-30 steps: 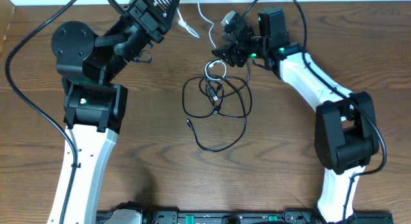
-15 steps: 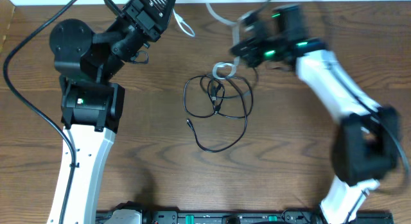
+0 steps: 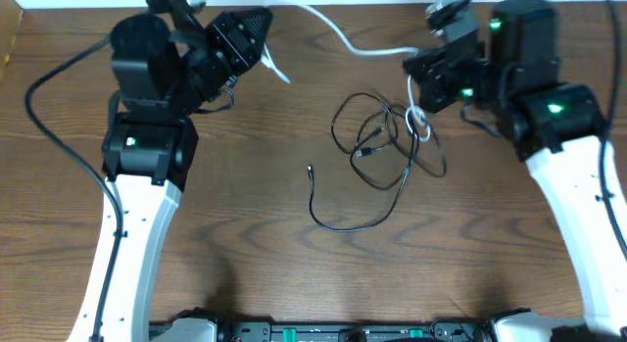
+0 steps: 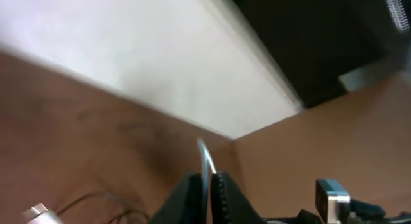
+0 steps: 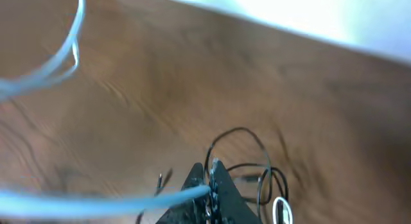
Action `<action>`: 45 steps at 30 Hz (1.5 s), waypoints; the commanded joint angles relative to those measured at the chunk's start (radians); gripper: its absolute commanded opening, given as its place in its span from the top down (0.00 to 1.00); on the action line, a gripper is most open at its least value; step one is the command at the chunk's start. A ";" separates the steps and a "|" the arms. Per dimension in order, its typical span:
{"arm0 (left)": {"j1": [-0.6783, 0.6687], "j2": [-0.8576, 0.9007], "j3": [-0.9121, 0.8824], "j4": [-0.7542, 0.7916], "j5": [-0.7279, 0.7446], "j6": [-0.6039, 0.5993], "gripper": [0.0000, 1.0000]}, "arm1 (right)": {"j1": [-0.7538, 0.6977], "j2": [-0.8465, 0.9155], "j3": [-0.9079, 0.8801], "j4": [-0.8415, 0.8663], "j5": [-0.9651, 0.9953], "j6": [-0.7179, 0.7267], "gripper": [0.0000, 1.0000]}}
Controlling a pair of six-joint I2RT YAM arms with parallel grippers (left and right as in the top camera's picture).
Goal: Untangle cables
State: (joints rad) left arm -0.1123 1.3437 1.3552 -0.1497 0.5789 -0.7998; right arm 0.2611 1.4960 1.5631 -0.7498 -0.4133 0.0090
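**Two arms, one white cord.** Near the far edge of the surface (image 3: 245, 244), left of its middle, the left tool (image 3: 261, 46) is pinched shut on a thin strand of the white cable (image 3: 364, 51). A short tail pokes out past its tips. The cord's run close to that tool is hard to follow. Further right it hangs clear of the wood in a shallow arc along the far edge.

Just right of the surface's middle, the black cable (image 3: 377, 146) lies in loose, overlapping coils. One plug end trails away to the left, and a wide bend sags toward the near edge. A small white loop rests among these coils.

Above the tangle, the right tool (image 3: 419, 68) is clamped shut on the white cord, which drops from that grip into the loop.

Both cords look light, limp and thin, so they will likely hold no shape and follow any pull. Their smooth jackets may slip through a loose pinch, so a firm closure probably suits them. A tug on the white one would likely drag the nearly weightless black coils along, and a plug could snag at a crossing. The better holds appear to be just behind a plug or on a plain stretch clear of the crossings. For the black cord, that means its free left-hand end.
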 commanded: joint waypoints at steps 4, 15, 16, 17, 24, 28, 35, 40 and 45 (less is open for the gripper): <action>-0.037 0.077 0.008 -0.153 -0.007 0.049 0.27 | 0.033 0.031 -0.006 -0.016 0.065 0.124 0.99; -0.040 0.140 0.008 -0.168 0.054 0.140 0.25 | 0.162 0.152 -0.006 -0.108 0.318 0.316 0.99; -0.040 0.140 0.008 -0.168 0.056 0.157 0.25 | 0.177 0.175 -0.006 -0.108 0.318 0.317 0.99; -0.040 0.140 0.008 -0.168 0.059 0.167 0.25 | 0.191 0.196 -0.006 -0.107 0.317 0.316 0.99; -0.040 0.140 0.008 -0.192 0.061 0.173 0.25 | 0.246 0.267 -0.006 -0.155 0.194 0.172 0.62; -0.047 0.140 0.002 -0.205 0.060 0.175 0.25 | 0.212 0.250 -0.006 -0.189 0.194 0.158 0.36; -0.078 0.162 -0.007 -0.210 0.061 0.179 0.25 | 0.051 0.242 -0.006 -0.264 0.229 0.172 0.35; -0.126 0.190 -0.008 -0.209 0.060 0.221 0.25 | -0.040 0.276 -0.008 -0.291 0.231 0.196 0.46; -0.163 0.233 -0.008 -0.209 0.060 0.220 0.25 | -0.068 0.356 -0.008 -0.341 0.344 0.291 0.52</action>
State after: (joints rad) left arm -0.2577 1.5517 1.3552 -0.3588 0.6270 -0.6052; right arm 0.1993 1.7866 1.5547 -1.0740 -0.1486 0.2272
